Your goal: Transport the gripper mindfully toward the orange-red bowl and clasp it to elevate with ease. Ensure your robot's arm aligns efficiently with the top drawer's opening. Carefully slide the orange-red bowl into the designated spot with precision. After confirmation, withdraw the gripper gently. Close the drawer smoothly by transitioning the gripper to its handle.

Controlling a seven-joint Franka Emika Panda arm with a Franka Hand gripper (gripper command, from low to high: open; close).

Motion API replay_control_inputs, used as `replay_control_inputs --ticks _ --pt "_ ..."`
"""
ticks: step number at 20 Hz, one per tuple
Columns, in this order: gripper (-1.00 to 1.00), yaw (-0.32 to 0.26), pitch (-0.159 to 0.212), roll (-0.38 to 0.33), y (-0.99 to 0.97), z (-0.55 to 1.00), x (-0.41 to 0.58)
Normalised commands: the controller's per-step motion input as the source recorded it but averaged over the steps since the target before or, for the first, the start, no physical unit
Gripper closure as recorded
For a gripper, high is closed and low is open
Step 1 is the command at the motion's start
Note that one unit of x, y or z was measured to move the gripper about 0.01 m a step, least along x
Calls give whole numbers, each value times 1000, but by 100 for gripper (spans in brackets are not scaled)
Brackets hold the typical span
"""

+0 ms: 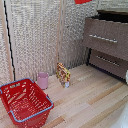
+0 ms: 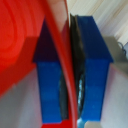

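- The wrist view shows the gripper (image 2: 71,65) clamped on the rim of the orange-red bowl (image 2: 22,40): the thin red wall runs between the two blue fingers (image 2: 95,60), jaws narrow and holding it
- In the exterior view only a sliver of the orange-red bowl (image 1: 83,1) shows, at about 12 o'clock on the picture's edge, high above the floor; the arm itself shows only in part there, white at the right edge
- The top drawer (image 1: 107,36) stands pulled out at roughly 2 o'clock, its handle (image 1: 103,38) across the front, the lower drawer (image 1: 107,61) beneath it shut
- Judged step: carrying the bowl toward the drawer's opening, well short of release
- To do it well, keep the pinch firm, since a glossy rim may slip; travel toward 2 o'clock at this height, then lower only once the bowl is past the drawer front
- Keep the bowl level and clear of the front edge
- The red basket (image 1: 25,102), pink cup (image 1: 43,80) and snack bag (image 1: 63,74) sit low at 6 to 8 o'clock, well apart from the path
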Motion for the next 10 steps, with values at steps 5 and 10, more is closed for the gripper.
replay_control_inputs --ticks 5,10 --pt "100 -237 53 17 -539 296 -263" --pt "100 -155 12 7 -770 182 -111"
